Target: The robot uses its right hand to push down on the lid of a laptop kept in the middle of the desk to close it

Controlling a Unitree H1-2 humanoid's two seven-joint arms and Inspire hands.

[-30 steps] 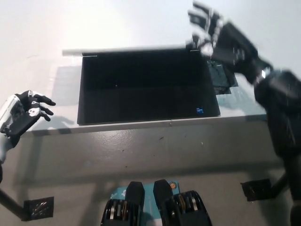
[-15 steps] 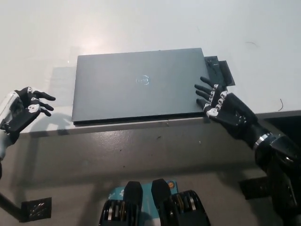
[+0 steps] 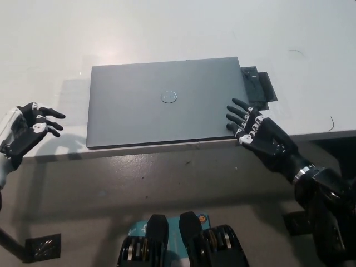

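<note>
Laptop [image 3: 164, 103] is lying shut mid-desk [image 3: 167, 28], lid flat under the right hand [image 3: 253, 130], whose spread fingers [image 3: 238, 111] are gripping nothing. Closing looks done; next, lifting clear. Left hand [image 3: 25, 130] is resting open, well off.

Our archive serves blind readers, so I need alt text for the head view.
A grey laptop lies closed on a white desk, the black right hand open on its near right corner. The white left hand rests open at the desk's left edge.

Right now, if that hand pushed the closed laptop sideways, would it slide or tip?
The laptop would probably slide, not tip: it lies flat and shut on the smooth white desk. It looks rigid. The right hand rests at its near right corner, so it might pivot.
</note>
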